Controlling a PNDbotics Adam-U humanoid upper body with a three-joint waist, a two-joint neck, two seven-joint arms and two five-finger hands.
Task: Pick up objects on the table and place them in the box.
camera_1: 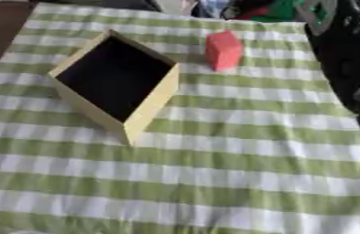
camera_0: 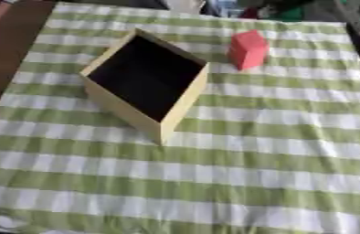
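Near edge of the checked tablecloth (camera_0: 215,183): bare cloth, nothing to clear. Mid-left — the yellow wooden box (camera_0: 185,101), open, its dark inside apparently empty. Just beyond its far-right corner, apart from it, the red block (camera_0: 248,49) stands upright near the far edge. My right arm (camera_1: 351,68) fills the right edge; whether that hand is apart or closed I cannot tell. I should descend on the block from above, lift it over the box wall, then release. My left hand is out of sight.
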